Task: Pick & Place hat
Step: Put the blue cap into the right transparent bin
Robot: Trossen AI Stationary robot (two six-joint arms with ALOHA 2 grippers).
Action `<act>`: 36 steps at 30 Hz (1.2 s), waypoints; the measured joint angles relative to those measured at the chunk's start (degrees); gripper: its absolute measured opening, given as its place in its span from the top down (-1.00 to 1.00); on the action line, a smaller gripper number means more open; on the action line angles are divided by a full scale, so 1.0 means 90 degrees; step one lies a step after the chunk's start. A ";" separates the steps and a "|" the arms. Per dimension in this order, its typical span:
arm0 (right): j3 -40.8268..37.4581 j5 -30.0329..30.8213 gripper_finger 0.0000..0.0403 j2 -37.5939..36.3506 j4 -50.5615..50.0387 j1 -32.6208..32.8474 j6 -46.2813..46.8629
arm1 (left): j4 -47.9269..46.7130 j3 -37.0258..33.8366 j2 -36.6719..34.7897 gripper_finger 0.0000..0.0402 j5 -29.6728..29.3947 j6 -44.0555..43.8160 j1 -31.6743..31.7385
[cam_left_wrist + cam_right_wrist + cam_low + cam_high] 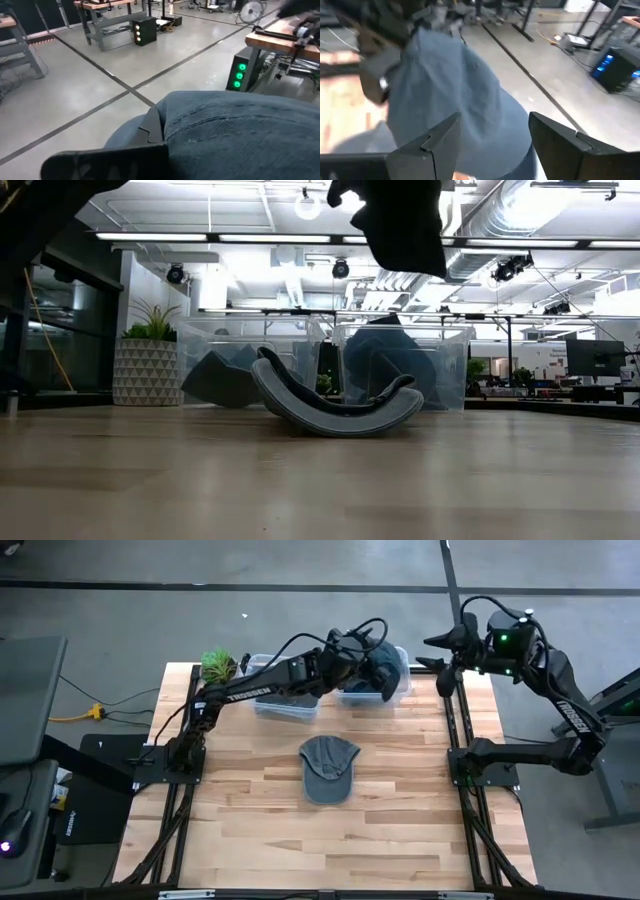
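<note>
Denim fills the left wrist view — the left jaws [378,668] are clamped on a hat [384,662], held above the clear bins [300,700] at the worktop's [400,830] far edge. Right jaws [492,135] gape apart beside it, farther back than the second hat [328,768] lying mid-worktop, brim toward the near edge.

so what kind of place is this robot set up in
Most likely an industrial lab or workshop floor. The low view shows exposed ceiling ducts and strip lights. The left wrist view shows a bare concrete floor with marked lines and metal workbenches beyond the table.
</note>
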 joint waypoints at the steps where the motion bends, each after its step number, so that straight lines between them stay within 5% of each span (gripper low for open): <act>1: -0.0011 0.0096 -0.12 0.0000 -0.0079 0.0001 -0.0105 | 0.0005 0.0000 0.0000 1.00 -0.0017 -0.0035 0.0033; 21: -0.0155 0.0350 -0.12 0.0194 -0.0387 0.0002 -0.3307 | 0.0511 -0.0001 0.0000 1.00 0.1528 -0.1677 0.0893; 36: -0.0150 0.1048 -0.12 0.0593 0.0474 0.0027 -0.4380 | 0.1504 -0.0002 0.0002 1.00 0.2514 -0.2438 0.1498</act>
